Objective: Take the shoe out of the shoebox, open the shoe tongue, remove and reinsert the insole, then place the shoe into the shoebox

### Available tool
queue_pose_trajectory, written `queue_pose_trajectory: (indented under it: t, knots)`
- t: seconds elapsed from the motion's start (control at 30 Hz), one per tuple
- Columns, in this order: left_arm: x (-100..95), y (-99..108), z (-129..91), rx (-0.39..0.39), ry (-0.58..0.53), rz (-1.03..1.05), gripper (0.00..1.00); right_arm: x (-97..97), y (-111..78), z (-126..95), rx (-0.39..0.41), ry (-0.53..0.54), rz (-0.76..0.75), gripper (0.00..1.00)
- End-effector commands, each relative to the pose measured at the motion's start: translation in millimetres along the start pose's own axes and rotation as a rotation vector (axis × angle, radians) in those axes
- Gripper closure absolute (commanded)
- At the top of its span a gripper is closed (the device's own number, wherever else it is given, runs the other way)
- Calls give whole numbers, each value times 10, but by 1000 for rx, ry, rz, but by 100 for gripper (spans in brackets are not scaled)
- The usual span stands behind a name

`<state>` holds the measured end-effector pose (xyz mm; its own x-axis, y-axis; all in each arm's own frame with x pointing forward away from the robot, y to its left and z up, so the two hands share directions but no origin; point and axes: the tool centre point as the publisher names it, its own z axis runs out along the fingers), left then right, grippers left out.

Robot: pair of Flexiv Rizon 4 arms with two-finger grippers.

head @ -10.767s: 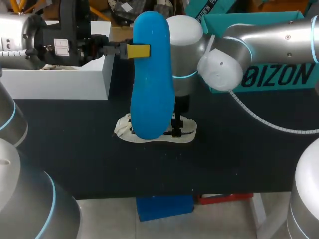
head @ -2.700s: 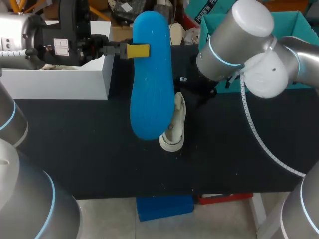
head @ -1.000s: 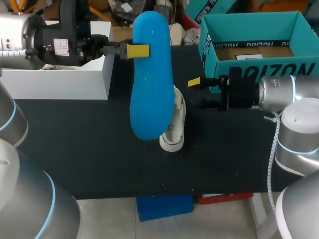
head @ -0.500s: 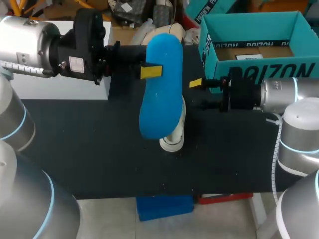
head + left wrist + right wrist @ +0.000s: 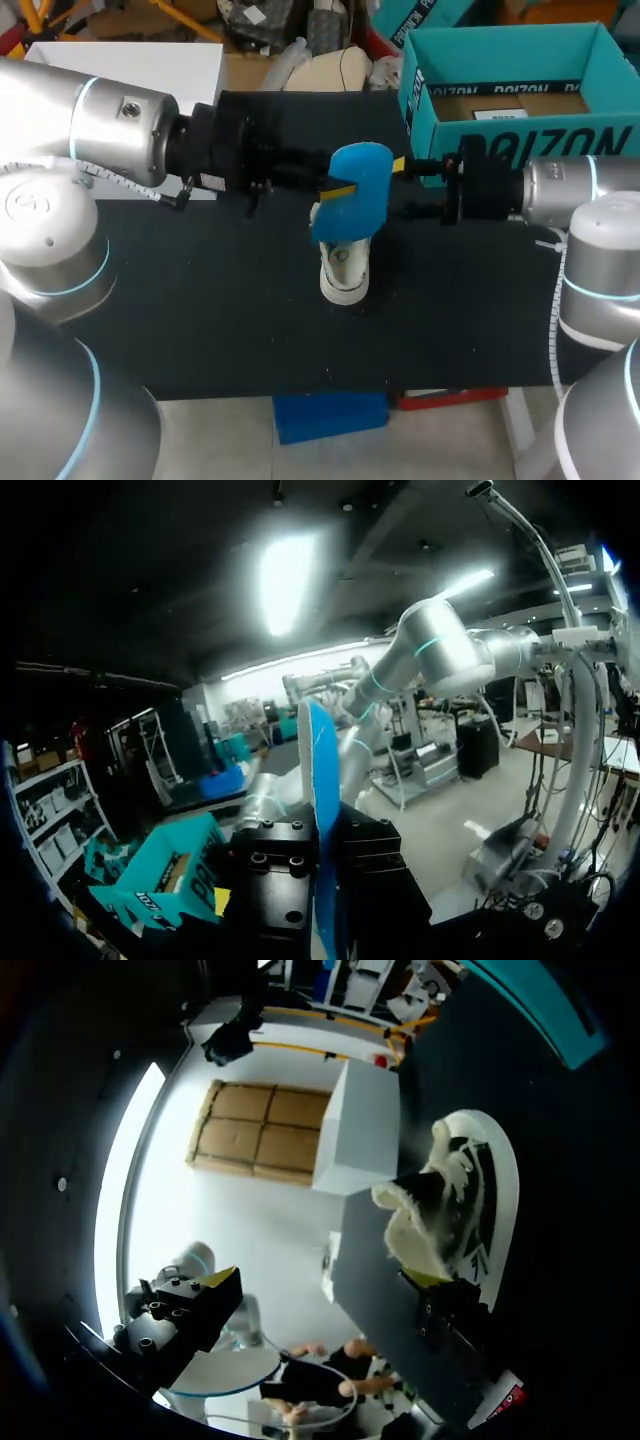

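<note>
Blue foam, smooth and thin with rounded ends, is what the left gripper [image 5: 340,188] is clamped on: the insole [image 5: 360,172], pinched across its width and hanging tilted from the fingers. In the left wrist view it runs edge-on between the black fingers and out ahead of them, a narrow, flat blade. Directly under the gripper stands the white sneaker [image 5: 345,278], upright on the black table cover [image 5: 200,300], its collar opening facing up just below the insole's lower end.

I judge the step in hand to be the reinsertion: the insole is out of the shoe and poised over it, not yet inside. The right gripper [image 5: 402,188] is spread wide beside the sneaker, holding nothing. Whether a finger touches the upper I cannot tell.

The next move calls for steering the insole's lower end into the collar and sliding it forward under the tongue. The foam will probably bend and catch on the lining, so the right gripper may need to steady the shoe or hold the tongue back.

Seen from the right wrist, the sneaker has a pale rubber sole, dark side stripes and a puffy cream tongue standing up. Behind the right gripper waits the open teal cardboard shoebox [image 5: 505,60].
</note>
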<state>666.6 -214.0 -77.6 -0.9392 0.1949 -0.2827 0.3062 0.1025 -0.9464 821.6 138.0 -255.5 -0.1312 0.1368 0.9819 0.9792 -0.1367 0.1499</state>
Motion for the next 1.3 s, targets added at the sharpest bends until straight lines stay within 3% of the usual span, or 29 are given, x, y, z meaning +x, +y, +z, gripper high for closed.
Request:
queue_pose_trajectory:
  t: [0.03, 0.43, 0.47, 0.5, 0.53, 0.6, 0.67, 0.7, 0.77, 0.8, 0.83, 0.87, 0.9, 0.97, 1.0, 1.07, 1.1, 1.3]
  knots:
    - [-133, -7, 90, -41, 16, 198, 100, -4, 0, 13, -2, -1, 1, 0]
    - [-133, -7, 90, -41, 16, 198, 100, -4, 0, 13, -2, -1, 1, 0]
    - [6, -45, 96, -61, 9, 260, 100, -4, 0, 13, -2, -1, 1, 0]
    - [217, -85, 87, -24, 9, 307, 100, -4, 0, 13, -2, -1, 1, 0]
    - [345, -67, 84, -77, 3, 372, 100, -4, 0, 13, -2, -1, 1, 0]
    - [535, 29, 87, -72, 22, 424, 100, -4, 0, 13, -2, -1, 1, 0]
    - [660, 132, 78, -123, 1, 509, 100, -4, 0, 13, -2, -1, 1, 0]
    - [685, 184, 67, -91, 10, 515, 100, -4, 0, 13, -2, -1, 1, 0]
    - [805, 311, 78, -207, -22, 670, 100, -4, 0, 13, -2, -1, 1, 0]
    - [854, 359, 69, -159, -18, 665, 100, -4, 0, 13, -2, -1, 1, 0]
    - [851, 416, 75, -218, -36, 749, 100, -4, 0, 13, -2, -1, 1, 0]
    - [900, 471, 92, -232, -31, 807, 100, -4, 0, 13, -2, -1, 1, 0]
    - [918, 540, 99, -197, -26, 809, 100, -4, 0, 13, -2, -1, 1, 0]
    - [947, 687, 122, -256, -37, 918, 100, -4, 0, 13, -2, -1, 1, 0]
    - [963, 743, 124, -211, -36, 905, 100, -4, 0, 13, -2, -1, 1, 0]
    - [969, 864, 138, -237, -53, 990, 100, -4, 0, 13, -2, -1, 1, 0]
    - [957, 918, 141, -192, -50, 976, 100, -4, 0, 13, -2, -1, 1, 0]
    - [875, 1244, 117, -148, -111, 1048, 100, -4, 0, 13, -2, -1, 1, 0]
